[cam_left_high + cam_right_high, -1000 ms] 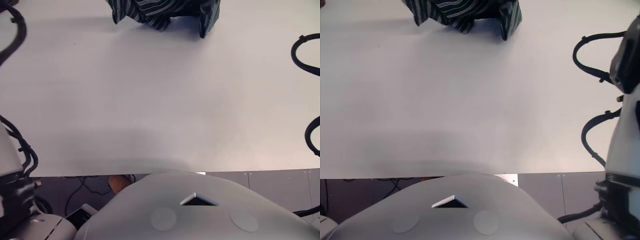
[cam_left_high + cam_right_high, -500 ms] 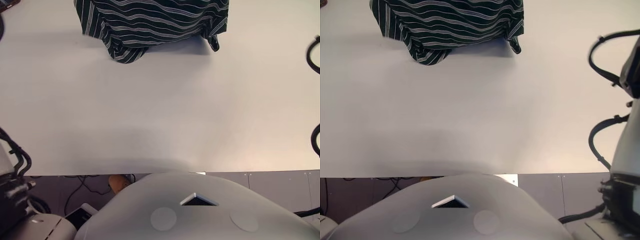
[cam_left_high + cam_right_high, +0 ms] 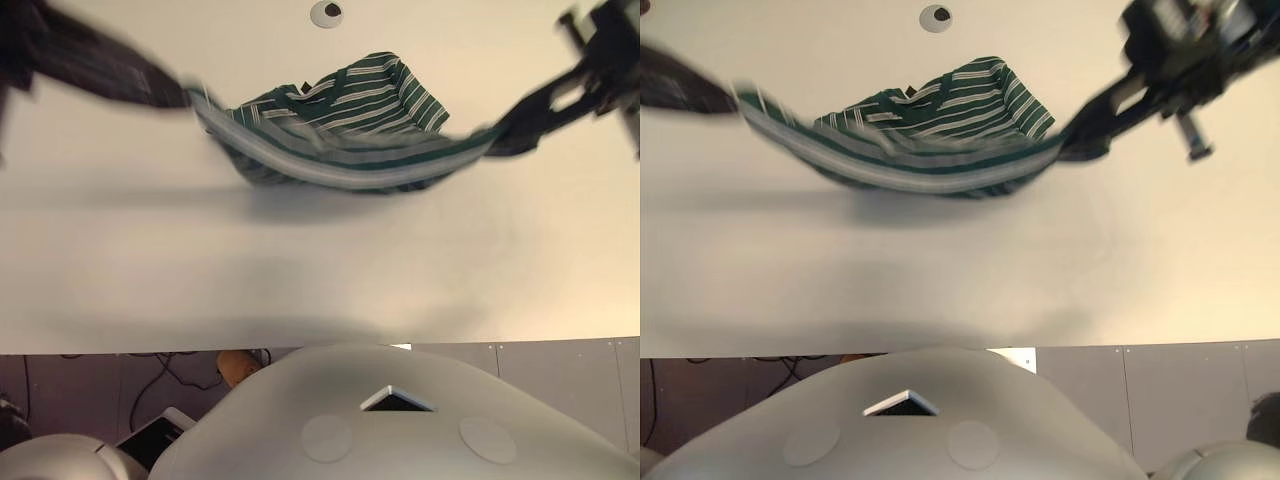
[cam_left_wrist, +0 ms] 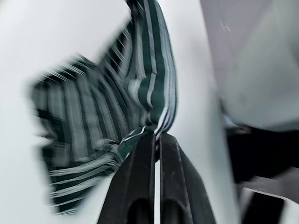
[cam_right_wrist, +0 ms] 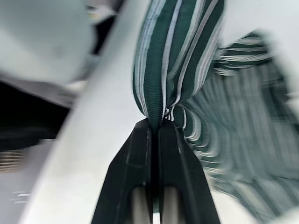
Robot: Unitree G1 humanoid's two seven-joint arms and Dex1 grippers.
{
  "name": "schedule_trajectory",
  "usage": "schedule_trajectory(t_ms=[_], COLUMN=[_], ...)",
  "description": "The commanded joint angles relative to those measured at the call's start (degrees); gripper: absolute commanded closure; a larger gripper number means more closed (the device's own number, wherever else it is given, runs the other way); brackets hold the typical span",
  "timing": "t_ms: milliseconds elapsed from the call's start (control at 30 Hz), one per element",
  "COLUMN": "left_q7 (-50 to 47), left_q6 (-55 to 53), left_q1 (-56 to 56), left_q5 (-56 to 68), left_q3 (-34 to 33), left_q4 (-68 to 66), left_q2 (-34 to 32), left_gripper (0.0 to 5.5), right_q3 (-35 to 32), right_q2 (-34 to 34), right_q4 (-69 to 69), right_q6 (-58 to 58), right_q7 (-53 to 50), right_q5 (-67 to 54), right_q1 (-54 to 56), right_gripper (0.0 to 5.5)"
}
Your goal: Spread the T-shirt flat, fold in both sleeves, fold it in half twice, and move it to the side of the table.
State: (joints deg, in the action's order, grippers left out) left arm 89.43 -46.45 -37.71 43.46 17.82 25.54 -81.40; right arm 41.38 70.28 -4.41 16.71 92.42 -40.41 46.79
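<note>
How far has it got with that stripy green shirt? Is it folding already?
Early days. Done: the left gripper and the right gripper are each shut on an edge of the dark green, white-striped T-shirt. In hand: the spreading, with that edge stretched between them over the white table and the rest bunched beyond it. Left: laying it flat, both sleeves, two halvings, moving it aside.

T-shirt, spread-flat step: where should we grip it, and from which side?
Grip the two ends of the near edge, one gripper each, coming in from the outer left and right. The left gripper and right gripper are each shut on a bunched end. The T-shirt edge is stretched between them above the table and its far part rests on the table, so it should lay out flat.
</note>
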Motion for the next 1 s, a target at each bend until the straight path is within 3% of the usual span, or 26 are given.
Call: schedule_trajectory(t_ms=[33, 133, 200, 367, 400, 500, 533, 600, 700, 833, 1000], left_q7=[-13.99, -24.38, -29.13, -31.46, -30.19, -25.72, -25.77, -30.16, -42.87, -48.33, -50.28], left_q6=[4.74, 8.59, 9.83, 9.93, 9.63, 3.62, 2.03, 0.01, 1.19, 10.16, 20.41], left_q1=[25.43, 35.87, 39.38, 44.40, 45.12, 37.95, 34.36, 27.23, 18.17, 12.09, 6.59], left_q5=[-9.30, -20.88, -25.70, -26.68, -22.90, 0.65, 5.77, 8.12, -4.59, -20.34, -32.25], left_q3=[3.85, 8.48, 9.99, 6.88, 3.21, -18.38, -22.88, -25.32, -17.29, -4.32, 1.14], left_q4=[13.90, 14.87, 13.46, 12.68, 12.87, 6.20, 2.63, -4.81, -16.49, -29.90, -50.70], left_q2=[-3.95, -0.47, 3.13, 5.30, 5.22, 10.56, 12.27, 16.14, 25.06, 37.59, 47.47], left_gripper=[5.47, 5.47, 5.19, 4.42, 4.40, 4.40, 4.40, 4.40, 4.40, 4.40, 4.40], right_q3=[2.69, 2.33, 0.71, -3.97, -5.60, -14.99, -18.09, -22.70, -24.43, -20.02, -14.44], right_q2=[-2.05, -4.47, -6.77, -8.51, -8.37, -10.36, -12.38, -18.12, -32.09, -46.56, -53.39], right_q4=[-3.38, -3.10, -2.39, -3.03, -3.40, -1.55, 0.54, 7.14, 24.76, 44.72, 61.05], right_q6=[-2.72, -3.26, -2.22, -0.14, 0.34, 6.02, 8.65, 12.67, 10.93, 1.37, -11.04], right_q7=[-0.75, -5.03, -7.22, -7.24, -6.28, -2.54, -2.93, -7.19, -23.38, -39.75, -49.56], right_q5=[11.09, 16.85, 18.65, 18.59, 17.30, 7.94, 4.96, 1.92, 9.57, 23.83, 39.12], right_q1=[-12.69, -19.63, -22.83, -27.64, -27.65, -22.18, -19.11, -12.60, -3.60, -0.95, -2.29], right_gripper=[5.50, 5.50, 5.13, 4.29, 4.09, 4.09, 4.09, 4.09, 4.28, 4.94, 5.46])
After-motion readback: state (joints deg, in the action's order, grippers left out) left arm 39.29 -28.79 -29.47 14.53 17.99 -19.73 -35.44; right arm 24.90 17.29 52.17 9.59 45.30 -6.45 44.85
